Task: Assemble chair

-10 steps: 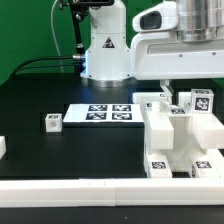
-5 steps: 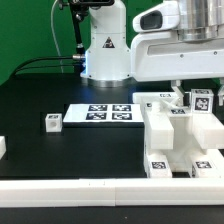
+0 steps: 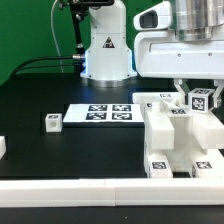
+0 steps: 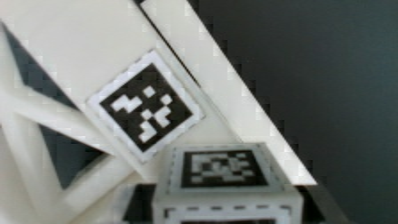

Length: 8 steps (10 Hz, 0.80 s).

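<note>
gripper (image 3: 190,90) is down over the chair parts stacked at the exterior view's right, right at the small tagged cube (image 3: 202,100) perched on top of the pile. jaws look narrowed to about cube width, but i can't tell from either view whether the pads actually have the cube or are just beside it; the wrist view only shows tagged white bars (image 4: 169,110) and a tagged block face (image 4: 222,170) up close, with dark fingertips on both sides of it. judgement: step in hand is a pick of that cube. to do it well, get the pads square on 2 opposite flat faces, confirm the squeeze has settled, then lift straight up so the cube doesn't drag on the bars or tip the stack. the rest of the chair, 1 big blocky assembly (image 3: 175,140), sits on the black bench (image 3: 40,95) near the front white rail (image 3: 70,187); 1 loose cube (image 3: 53,122) lies well apart, left of the marker board (image 3: 100,113). containers: none in view.
</note>
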Motion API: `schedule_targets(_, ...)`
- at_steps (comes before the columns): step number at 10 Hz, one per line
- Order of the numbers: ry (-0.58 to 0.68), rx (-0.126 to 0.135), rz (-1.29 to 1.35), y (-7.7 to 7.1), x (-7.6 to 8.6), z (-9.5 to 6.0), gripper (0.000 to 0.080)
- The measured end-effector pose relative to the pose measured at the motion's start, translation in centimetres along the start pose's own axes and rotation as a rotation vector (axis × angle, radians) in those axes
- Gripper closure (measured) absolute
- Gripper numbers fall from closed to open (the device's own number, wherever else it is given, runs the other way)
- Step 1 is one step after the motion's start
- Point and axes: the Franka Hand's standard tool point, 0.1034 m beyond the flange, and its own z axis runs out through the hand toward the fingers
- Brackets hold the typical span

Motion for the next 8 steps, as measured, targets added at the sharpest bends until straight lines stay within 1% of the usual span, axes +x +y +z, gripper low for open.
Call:
schedule_targets(5,-0.002,0.002,0.253,-0.01,-0.01,0.00,0.0537)
schedule_targets(8,-0.008,0.007,0.427,-0.06,-0.02,-0.01,0.0535)
